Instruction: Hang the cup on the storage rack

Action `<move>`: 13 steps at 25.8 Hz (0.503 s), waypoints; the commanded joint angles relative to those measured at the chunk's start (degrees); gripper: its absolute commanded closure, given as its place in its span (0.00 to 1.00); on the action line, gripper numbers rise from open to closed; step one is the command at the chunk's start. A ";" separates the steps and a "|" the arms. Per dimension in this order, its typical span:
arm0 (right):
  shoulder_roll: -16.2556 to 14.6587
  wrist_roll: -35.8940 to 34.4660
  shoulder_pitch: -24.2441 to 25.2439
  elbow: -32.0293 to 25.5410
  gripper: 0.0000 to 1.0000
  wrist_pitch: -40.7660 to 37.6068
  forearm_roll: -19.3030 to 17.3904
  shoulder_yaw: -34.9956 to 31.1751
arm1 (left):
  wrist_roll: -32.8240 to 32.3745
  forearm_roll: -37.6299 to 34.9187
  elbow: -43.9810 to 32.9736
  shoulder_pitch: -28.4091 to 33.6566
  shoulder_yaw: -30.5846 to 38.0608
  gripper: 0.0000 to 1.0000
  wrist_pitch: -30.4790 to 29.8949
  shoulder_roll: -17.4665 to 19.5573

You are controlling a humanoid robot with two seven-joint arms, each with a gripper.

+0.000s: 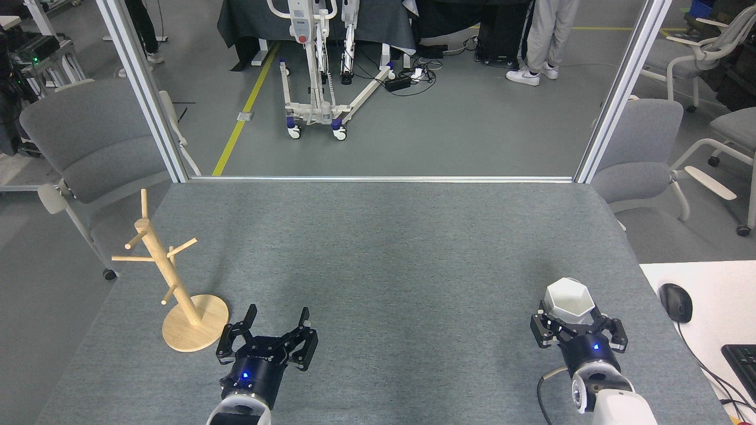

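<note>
The cup [569, 300], white and faceted with a hexagonal rim, sits at the table's front right with its opening facing me. My right gripper [570, 319] is shut on its lower part, fingers on either side; the handle is hidden. The storage rack [168, 274], a light wooden post with thin angled pegs on a round disc base [204, 336], stands empty at the front left. My left gripper [279, 313] stands open just right of that base, nothing between its fingers.
The grey felt table [378, 248] stretches between both arms. A white desk with a black mouse [675, 302] and a keyboard [743, 361] adjoins the right edge. Grey chairs [88, 141] flank the table, and a person's legs [546, 35] stand beyond it.
</note>
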 commanded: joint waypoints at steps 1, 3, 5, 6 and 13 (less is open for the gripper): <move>0.00 -0.31 -0.01 0.02 0.00 0.00 -0.09 -0.02 | 0.00 0.00 -0.02 -0.01 0.01 0.01 -0.15 -0.03; -0.09 -0.31 -0.01 0.02 0.00 0.00 -0.18 -0.02 | 0.00 0.00 0.07 0.08 -0.08 0.01 -0.15 -0.03; -0.17 -0.31 -0.45 0.10 0.00 0.00 -0.18 -0.11 | 0.00 0.00 0.07 0.08 -0.08 0.01 -0.15 -0.12; -0.35 -0.31 -1.42 0.10 0.00 0.00 -0.18 -0.02 | 0.00 0.00 0.07 0.08 -0.08 0.01 -0.24 -0.21; -0.44 -0.31 -3.53 2.65 0.00 0.09 -0.09 -0.11 | 0.00 0.00 0.07 -0.01 -0.08 0.01 -0.33 -0.21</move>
